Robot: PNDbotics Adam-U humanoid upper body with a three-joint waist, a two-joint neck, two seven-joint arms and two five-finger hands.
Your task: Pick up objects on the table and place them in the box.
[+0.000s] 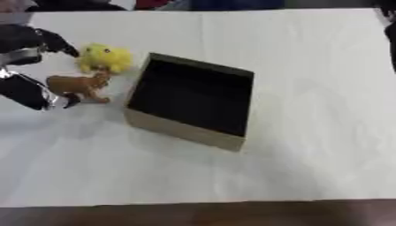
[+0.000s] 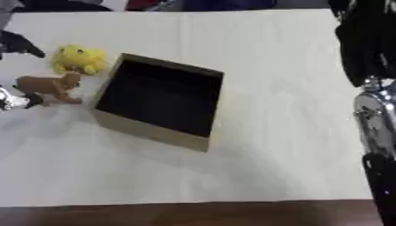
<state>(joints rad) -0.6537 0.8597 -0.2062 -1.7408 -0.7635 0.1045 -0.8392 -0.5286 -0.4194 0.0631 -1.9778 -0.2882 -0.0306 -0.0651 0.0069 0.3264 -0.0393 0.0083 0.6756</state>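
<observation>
left hand (image 1: 35, 70) spread open around brown toy animal (image 1: 77, 86) | yellow plush (image 1: 104, 57) just behind it | both left of the box (image 1: 189, 101) on white table (image 1: 309, 88) | right hand: fingers cannot be made out

A box (image 1: 191, 101) is set on the table (image 1: 309, 66), left of centre and turned askew to the table's edges, its opening facing up. Two toys are placed just beside the box's left wall: a plush toy (image 1: 103, 57) near the far left corner of the box, and an animal figure (image 1: 80, 85) immediately in front of it, the two touching or nearly so. The left hand (image 1: 31, 48) is positioned at the table's left edge, beside both toys. The right arm (image 2: 371, 66) is seen along the right edge.
</observation>
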